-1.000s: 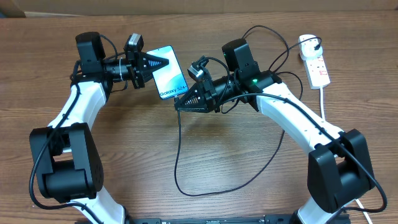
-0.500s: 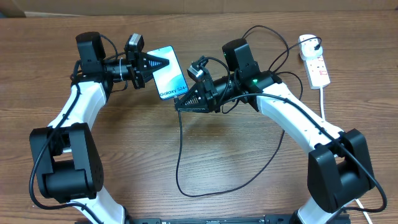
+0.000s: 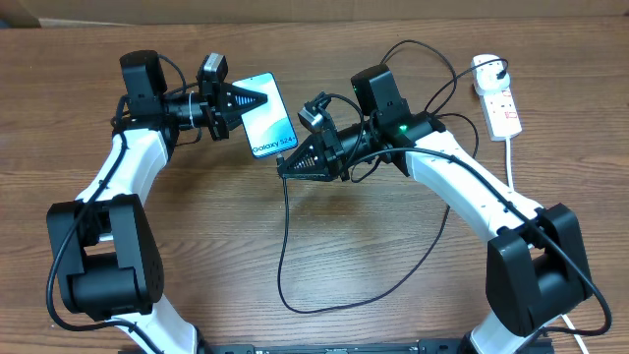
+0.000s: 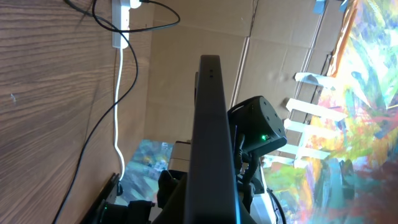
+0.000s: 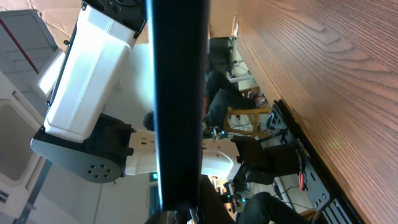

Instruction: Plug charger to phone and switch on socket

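Overhead, left gripper (image 3: pixel 254 101) is clenched on the phone (image 3: pixel 270 120), just left of centre; right gripper (image 3: pixel 287 169) pinches the charger (image 3: pixel 282 236) tip just beside its lower edge — socket (image 3: pixel 499 103) far right. Left wrist: phone edge-on — stiff, slick, fragile. Right wrist: same edge; take the limp charger by its rigid tip.

The left arm (image 3: pixel 123 172) is bent at the elbow with its forearm pointed inward to the right, and the left gripper (image 3: pixel 254 99) is closed on an edge of the phone (image 3: pixel 273 126). The right arm (image 3: pixel 472 182) is bent likewise with its forearm pointed left, and the right gripper (image 3: pixel 284 169), closed on the charger (image 3: pixel 283 236), is held just beside the phone's lower end.
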Controlling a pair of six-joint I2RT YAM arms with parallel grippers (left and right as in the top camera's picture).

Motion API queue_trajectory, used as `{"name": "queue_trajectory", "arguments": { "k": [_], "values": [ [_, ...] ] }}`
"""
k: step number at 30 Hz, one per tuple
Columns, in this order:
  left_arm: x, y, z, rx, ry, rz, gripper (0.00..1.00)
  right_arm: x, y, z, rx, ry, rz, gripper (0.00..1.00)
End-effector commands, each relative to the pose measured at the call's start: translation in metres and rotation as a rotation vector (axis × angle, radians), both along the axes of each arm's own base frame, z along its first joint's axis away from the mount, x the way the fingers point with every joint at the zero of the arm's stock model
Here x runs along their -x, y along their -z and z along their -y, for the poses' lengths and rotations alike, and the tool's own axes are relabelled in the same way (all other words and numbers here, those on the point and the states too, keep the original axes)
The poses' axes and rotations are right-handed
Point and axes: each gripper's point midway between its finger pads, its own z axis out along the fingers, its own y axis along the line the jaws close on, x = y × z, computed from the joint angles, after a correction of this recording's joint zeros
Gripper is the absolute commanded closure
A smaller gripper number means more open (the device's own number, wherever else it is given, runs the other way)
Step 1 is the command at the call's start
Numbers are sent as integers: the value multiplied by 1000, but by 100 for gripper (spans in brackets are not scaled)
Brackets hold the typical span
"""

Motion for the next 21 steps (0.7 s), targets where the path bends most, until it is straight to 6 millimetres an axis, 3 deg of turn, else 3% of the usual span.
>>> {"name": "queue_trajectory", "arguments": {
  "k": [1, 7, 21],
  "values": [
    [5, -14, 5, 19, 48, 38, 96, 1, -5, 2, -23, -7, 28, 96],
    [5, -14, 5, 19, 48, 38, 96, 4, -17, 2, -92, -48, 70, 96],
    [5, -14, 5, 19, 48, 38, 96, 1, -9, 4, -58, -23, 60, 96]
  ]
}}
